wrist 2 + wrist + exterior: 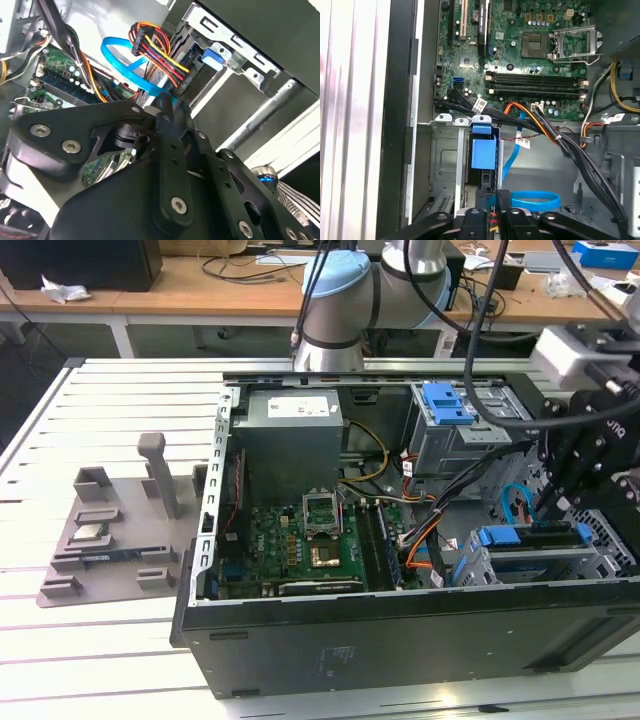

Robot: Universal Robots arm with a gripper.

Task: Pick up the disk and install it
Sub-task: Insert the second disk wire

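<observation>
The disk (pixel 530 540) lies slotted in the lower drive cage at the front corner of the open computer case, on the exterior view's right. Its blue carrier frame (pixel 483 150) runs along its edge, and the carrier's blue tab (pixel 212 57) shows in the second wrist view. My gripper (pixel 548 502) hangs just above the disk's inner end, where the cables meet it. The black fingers (pixel 167 112) are partly open with nothing seen between them, right beside the red, yellow and black power plug (pixel 160 55). In the first wrist view the gripper (pixel 503 197) points along the disk's edge.
A looped blue data cable (pixel 125 65) and an orange and black cable bundle (pixel 545 127) crowd the space by the cage. The motherboard (pixel 300 540), power supply (pixel 290 435) and an upper bay with a blue bracket (pixel 447 403) sit inside the case. A grey fixture (pixel 110 530) stands outside.
</observation>
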